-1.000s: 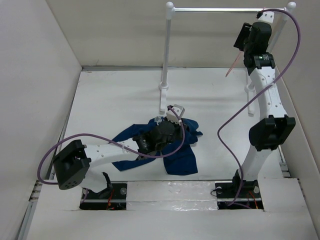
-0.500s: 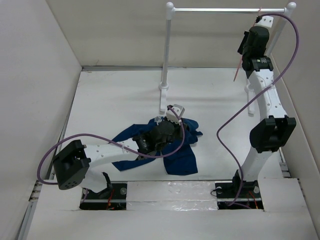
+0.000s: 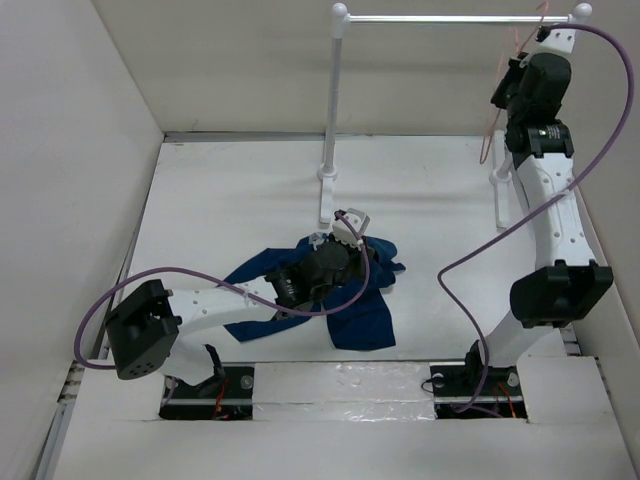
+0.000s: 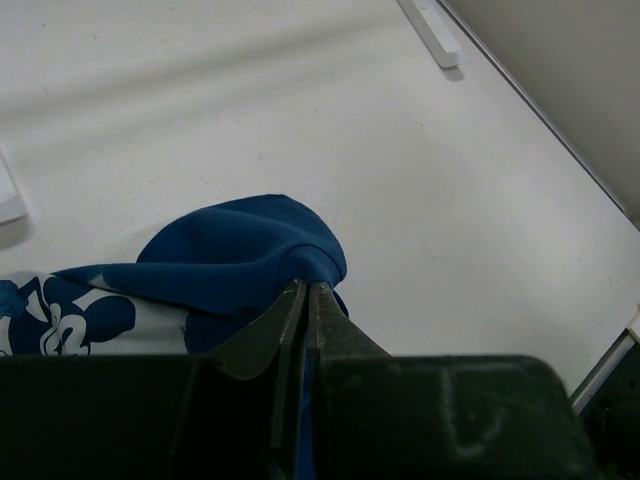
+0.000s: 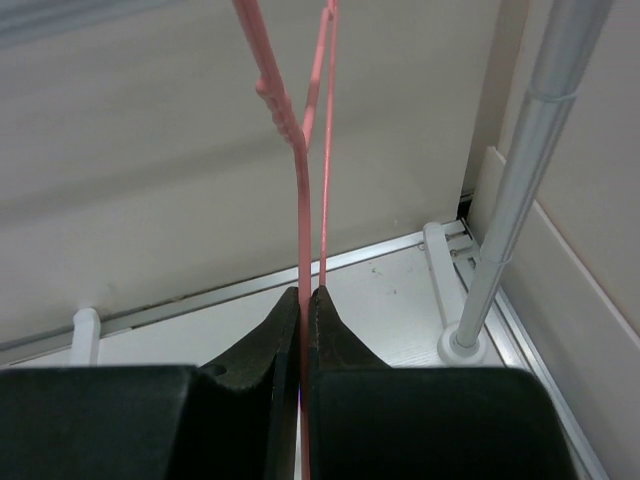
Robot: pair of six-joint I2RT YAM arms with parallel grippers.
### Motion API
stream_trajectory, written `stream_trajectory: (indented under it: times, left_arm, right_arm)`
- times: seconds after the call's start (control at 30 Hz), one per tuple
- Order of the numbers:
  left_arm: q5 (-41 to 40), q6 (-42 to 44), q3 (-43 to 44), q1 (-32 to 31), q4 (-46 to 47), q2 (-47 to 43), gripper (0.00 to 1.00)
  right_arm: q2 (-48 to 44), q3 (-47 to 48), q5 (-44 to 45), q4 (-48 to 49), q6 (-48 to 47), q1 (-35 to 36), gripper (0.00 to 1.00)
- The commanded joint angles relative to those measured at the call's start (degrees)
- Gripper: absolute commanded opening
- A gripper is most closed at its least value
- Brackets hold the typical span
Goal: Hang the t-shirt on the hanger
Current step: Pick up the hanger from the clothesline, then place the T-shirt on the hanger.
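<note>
The navy t-shirt (image 3: 360,315) lies crumpled on the table's near middle, a white print (image 4: 60,315) showing on it. My left gripper (image 3: 345,245) (image 4: 306,287) is shut on a raised fold of the t-shirt (image 4: 240,245). The thin pink hanger (image 3: 493,110) (image 5: 300,160) hangs up by the right end of the white rack's bar. There my right gripper (image 3: 515,80) (image 5: 305,292) is shut on one of its wires, the other wire running just beside the fingers.
A tall white rack (image 3: 335,110) with a horizontal bar (image 3: 450,17) stands at the back, its right post (image 5: 520,170) close beside my right gripper. White walls enclose the table (image 3: 230,200) on the left and back. Purple cables (image 3: 460,250) loop along both arms.
My right arm has swung rightward under the rack's bar, and its gripper closed on the hanger, which moved with it. The left arm and the t-shirt have stayed still.
</note>
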Motion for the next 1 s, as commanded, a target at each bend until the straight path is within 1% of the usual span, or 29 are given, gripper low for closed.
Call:
stream_trajectory:
  times: [0.0,0.13,0.27,0.3,0.4,0.47,0.63,0.67,0.73,0.77,0.83,0.9,0.97]
  left_arm:
    - [-0.5,0.3,2.0,-0.2,2.5,-1.5,0.00]
    - [-1.1,0.7,2.2,-0.2,2.0,-2.0,0.00]
    - [-1.9,1.2,2.5,-0.2,2.0,-2.7,0.00]
    - [-1.5,1.3,2.6,0.5,2.0,-2.9,0.00]
    - [-1.8,2.1,2.7,1.1,2.5,-3.6,0.00]
    - [-2.0,2.7,2.9,1.7,2.9,-4.1,0.00]
    - [-1.2,3.1,3.4,4.1,3.5,-4.7,0.00]
    - [-0.4,2.8,3.1,5.3,3.8,-4.8,0.00]
    - [0.5,2.5,2.3,6.6,5.1,-4.8,0.00]
    - [1.0,1.9,2.1,8.0,5.2,-5.0,0.00]
    - [2.0,1.4,1.6,9.5,5.7,-5.2,0.00]
    - [3.3,0.9,1.7,11.8,5.8,-5.0,0.00]
    - [4.4,0.6,2.2,13.5,5.7,-4.4,0.00]
  right_arm:
    - [-4.9,-1.3,-5.3,4.1,0.9,-1.8,0.00]
    - [-6.4,-2.7,-9.9,3.2,1.5,-3.0,0.00]
    - [-9.0,-7.0,-13.7,3.5,2.9,-3.0,0.00]
    - [-9.8,-10.4,-15.7,4.8,3.4,-3.0,0.00]
    - [-13.7,-15.8,-18.7,8.0,5.2,-3.0,0.00]
    - [-17.0,-21.1,-19.7,9.6,6.2,-2.4,0.00]
    - [-24.9,-30.3,-20.8,13.3,7.5,1.9,0.00]
    - [-28.2,-34.4,-21.6,14.5,8.3,2.7,0.00]
    - [-31.3,-38.6,-22.6,16.2,8.8,6.2,0.00]
    - [-32.8,-42.7,-23.4,16.7,9.0,7.5,0.00]
    - [-36.9,-46.5,-25.1,16.1,8.6,10.6,0.00]
    - [-40.4,-51.9,-26.7,13.8,8.1,11.9,0.00]
    - [-46.0,-54.9,-27.8,11.4,8.1,13.0,0.00]
